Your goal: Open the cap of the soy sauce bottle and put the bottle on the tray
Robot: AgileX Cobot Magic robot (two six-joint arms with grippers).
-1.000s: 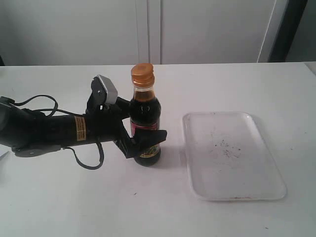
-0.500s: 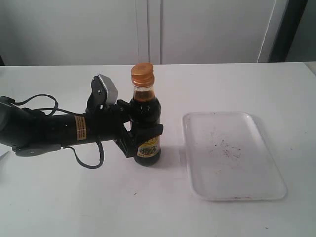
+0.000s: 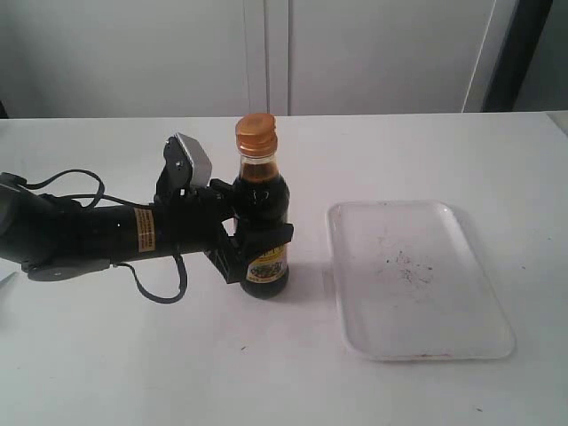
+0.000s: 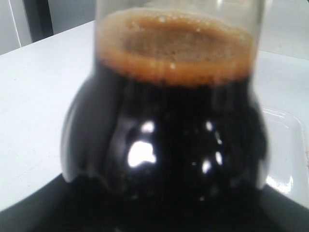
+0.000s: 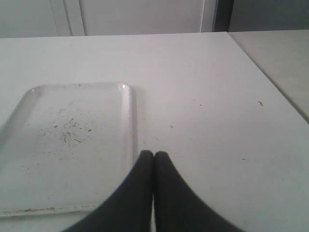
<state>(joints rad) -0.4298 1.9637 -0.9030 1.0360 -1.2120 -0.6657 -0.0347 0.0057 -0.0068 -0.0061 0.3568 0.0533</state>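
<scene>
The soy sauce bottle point(image 3: 262, 213) stands upright on the white table, left of the tray point(image 3: 415, 277). Its golden-orange cap point(image 3: 256, 135) is closed down on the neck. My left gripper point(image 3: 257, 247) reaches in from the left and is shut on the bottle's lower body, over the yellow label. In the left wrist view the dark liquid of the bottle point(image 4: 164, 121) fills the middle of the picture, and the fingers show blurred at the bottom corners. My right gripper point(image 5: 153, 155) is shut with nothing in it, beside the tray's point(image 5: 67, 145) corner; it is out of the exterior view.
The white table point(image 3: 399, 151) runs back to a pale wall with cabinet doors. The left arm's cables point(image 3: 62, 182) loop over the table at the left. The table's edge point(image 5: 270, 82) shows in the right wrist view.
One second ago the left gripper's fingers stood apart round the bottle; they have since closed onto its lower body. The bottle and tray have not moved.
</scene>
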